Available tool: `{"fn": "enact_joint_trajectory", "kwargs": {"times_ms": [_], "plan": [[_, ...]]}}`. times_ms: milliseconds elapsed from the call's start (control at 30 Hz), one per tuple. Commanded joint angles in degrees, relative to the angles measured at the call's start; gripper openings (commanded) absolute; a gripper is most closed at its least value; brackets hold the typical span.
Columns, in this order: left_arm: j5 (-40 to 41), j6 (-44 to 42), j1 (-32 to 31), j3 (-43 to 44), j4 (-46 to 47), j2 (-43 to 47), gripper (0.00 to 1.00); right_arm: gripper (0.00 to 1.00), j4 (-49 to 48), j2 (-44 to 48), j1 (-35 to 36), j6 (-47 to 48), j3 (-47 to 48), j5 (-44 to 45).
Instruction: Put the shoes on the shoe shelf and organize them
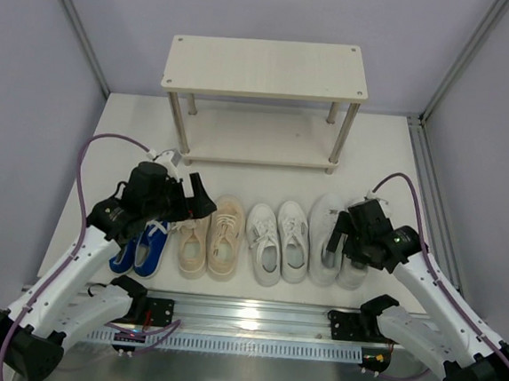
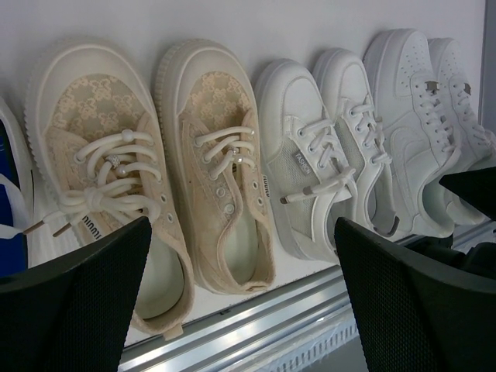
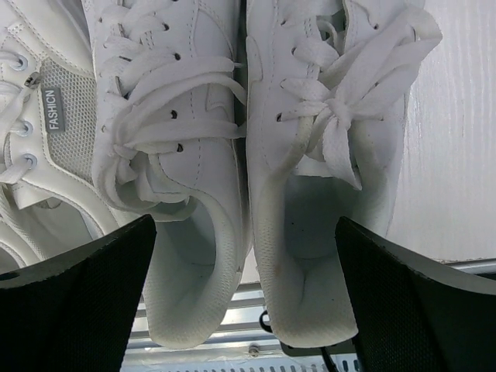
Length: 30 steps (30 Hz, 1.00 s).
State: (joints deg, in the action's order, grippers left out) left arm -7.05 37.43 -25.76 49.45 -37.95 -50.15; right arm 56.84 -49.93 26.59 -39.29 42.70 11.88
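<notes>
Shoe shelf solely overhead (wrist views: shoes)

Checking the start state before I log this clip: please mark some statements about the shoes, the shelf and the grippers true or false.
1. No shoe stands on the shoe shelf. True.
2. The blue sneakers lie at the right end of the row. False: they are at the left end, beside the beige canvas sneakers.
3. The right gripper is open over the large white sneakers, holding nothing. True.
4. The left gripper is shut on a beige sneaker. False: it is open and holds nothing.
5. The smaller white sneakers lie between the beige pair and the large white pair. True.
</notes>
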Motion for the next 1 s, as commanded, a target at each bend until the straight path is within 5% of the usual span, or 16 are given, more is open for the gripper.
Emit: {"fn": "enact_joint_trajectory", "kwargs": {"times_ms": [0,433,567,700,900,967], "plan": [[1.16,-0.25,-0.08,-0.23,0.69,1.20,1.00,1.00,-3.22,0.36,0.57,-1.41,-0.85,1.40],[1.95,-0.60,-0.08,-1.11,0.34,2.07,1.00,0.82,-6.74,-9.30,4.96,-0.44,-2.18,4.03],[2.48,-0.87,-0.08,-1.37,-0.01,2.60,1.00,0.43,-9.37,-10.97,5.49,-0.79,-3.67,5.70],[2.65,-0.87,-0.08,-1.46,-0.45,2.78,1.00,0.19,-11.04,-13.43,5.49,-0.97,-4.99,7.10],[3.01,-0.96,-0.08,-1.46,-0.80,3.30,1.00,0.19,-10.69,-14.58,5.67,-1.23,-3.24,8.69],[3.44,-1.04,-0.08,-1.38,-0.98,3.57,1.00,0.10,-9.83,-13.27,5.67,-1.76,-2.89,10.17]]}}
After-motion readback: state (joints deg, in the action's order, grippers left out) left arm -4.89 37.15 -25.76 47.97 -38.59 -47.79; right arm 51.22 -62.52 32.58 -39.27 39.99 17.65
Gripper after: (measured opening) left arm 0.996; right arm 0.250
